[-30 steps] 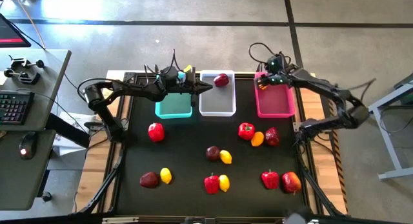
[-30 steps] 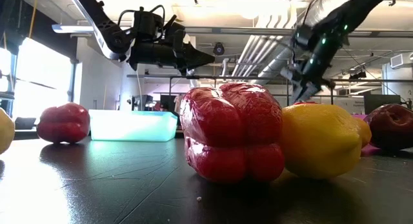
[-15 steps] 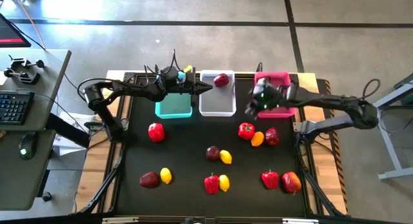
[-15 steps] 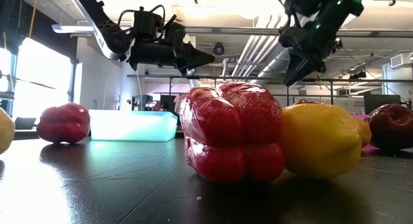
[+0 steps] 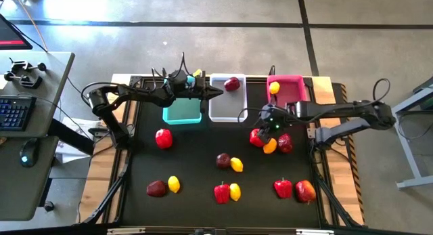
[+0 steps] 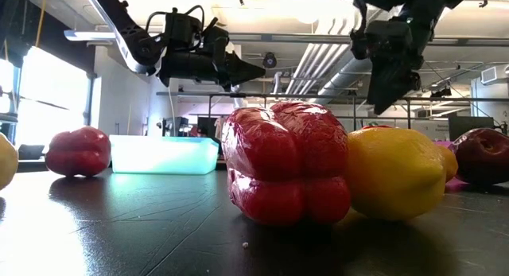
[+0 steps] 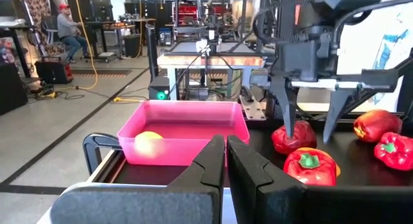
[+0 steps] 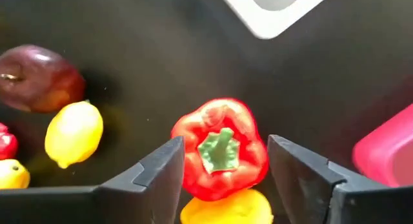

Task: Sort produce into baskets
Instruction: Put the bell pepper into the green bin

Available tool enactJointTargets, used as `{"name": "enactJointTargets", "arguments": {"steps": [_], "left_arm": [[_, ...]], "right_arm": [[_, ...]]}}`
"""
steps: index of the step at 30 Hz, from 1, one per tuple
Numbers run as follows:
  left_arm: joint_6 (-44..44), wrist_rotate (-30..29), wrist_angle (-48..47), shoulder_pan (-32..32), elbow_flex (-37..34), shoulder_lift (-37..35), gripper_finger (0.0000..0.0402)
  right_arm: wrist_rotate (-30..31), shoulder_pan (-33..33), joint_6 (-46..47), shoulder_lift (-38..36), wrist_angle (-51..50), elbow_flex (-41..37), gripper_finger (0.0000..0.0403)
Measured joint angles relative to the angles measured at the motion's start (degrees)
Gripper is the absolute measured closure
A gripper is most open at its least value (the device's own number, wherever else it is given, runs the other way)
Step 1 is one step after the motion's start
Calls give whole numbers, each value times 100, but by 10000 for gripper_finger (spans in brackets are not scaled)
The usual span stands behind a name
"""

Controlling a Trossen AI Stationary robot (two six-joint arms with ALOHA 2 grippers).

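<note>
my right gripper (image 5: 269,124) hangs right of centre in the high view with its fingers (image 8: 161,172) spread wide, holding nothing; in its own wrist view they stand to either side of a red pepper (image 8: 220,148) without touching it. that pepper (image 5: 257,137) lies on the black table (image 5: 196,160) just below the pink basket (image 5: 291,106), and an orange-coloured fruit touches it on the lower side, with a maroon fruit (image 5: 285,143) just beside that.

my left gripper (image 5: 215,91) waits at upper centre, over the gap between the teal basket (image 5: 181,113) and the white basket (image 5: 226,110); its fingers (image 7: 210,166) are closed together on nothing (the left wrist view shows them pressed flat).

one yellow lemon (image 5: 274,88) lies in the top left corner of the pink basket, and a maroon fruit (image 5: 232,84) sits at the top right of the white basket.

further out, at left centre, is a lone red pepper (image 5: 163,138). a maroon fruit (image 5: 222,160) and lemon (image 5: 237,164) touch at centre. along the lower edge lie another maroon fruit (image 5: 156,188) with a lemon (image 5: 174,184), and a pepper (image 5: 221,192) with a lemon (image 5: 235,191).
</note>
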Motion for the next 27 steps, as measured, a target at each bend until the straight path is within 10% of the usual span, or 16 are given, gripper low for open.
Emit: {"name": "enactJointTargets", "arguments": {"steps": [9,22,27], "left_arm": [[15,-4,-35,0,0,-1,397],[53,-11,-125,2,2,-2,399],[-247,24,-30,59,0,-3,401]], "right_arm": [[-422,-174,-82,597,71,0,207],[-461,-199,-583,798,-91,146,381],[-265,-198,-804,795,-79,412,387]]}}
